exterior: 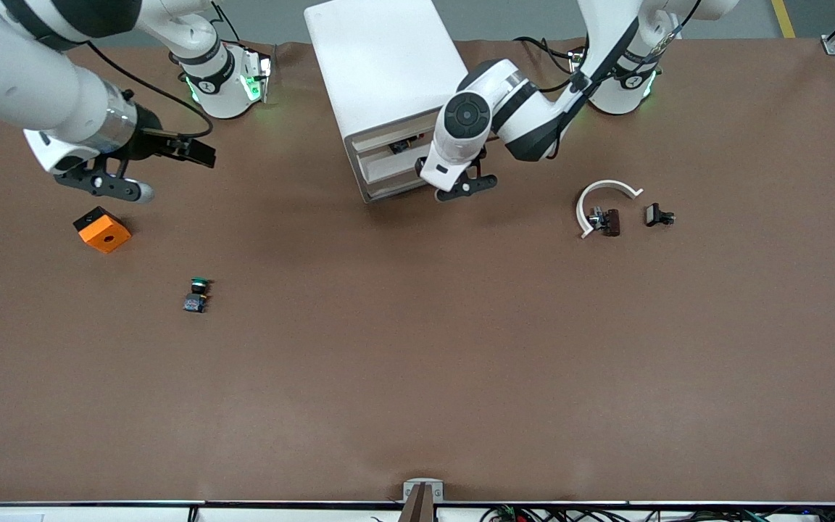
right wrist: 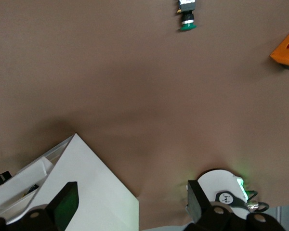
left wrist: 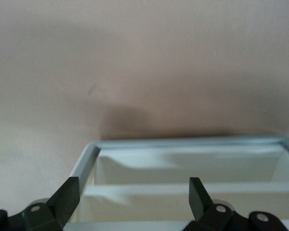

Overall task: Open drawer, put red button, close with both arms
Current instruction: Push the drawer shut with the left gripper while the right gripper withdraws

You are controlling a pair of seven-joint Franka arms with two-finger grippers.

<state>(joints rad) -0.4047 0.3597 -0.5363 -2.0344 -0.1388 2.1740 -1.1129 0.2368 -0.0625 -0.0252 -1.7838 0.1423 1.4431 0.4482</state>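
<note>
Left claw (exterior: 465,187) apart at the drawer (exterior: 388,168) front, 12 o'clock on the counter (exterior: 417,377). Right claw (exterior: 114,185) apart, moving over 10 o'clock. Dark piece in the drawer slot is likely the red button (exterior: 399,146). Risk: a one-sided push jams the drawer or shoves the cabinet (exterior: 381,58).

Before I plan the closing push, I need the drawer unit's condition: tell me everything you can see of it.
The drawer unit is a white boxy cabinet with a plain smooth top and a grey-framed front holding two stacked drawers. It stands on the brown table between the arms' bases, turned slightly askew. The upper drawer looks slightly open, something small and dark showing in the gap. The left gripper sits open at its front; contact cannot be judged.
</note>
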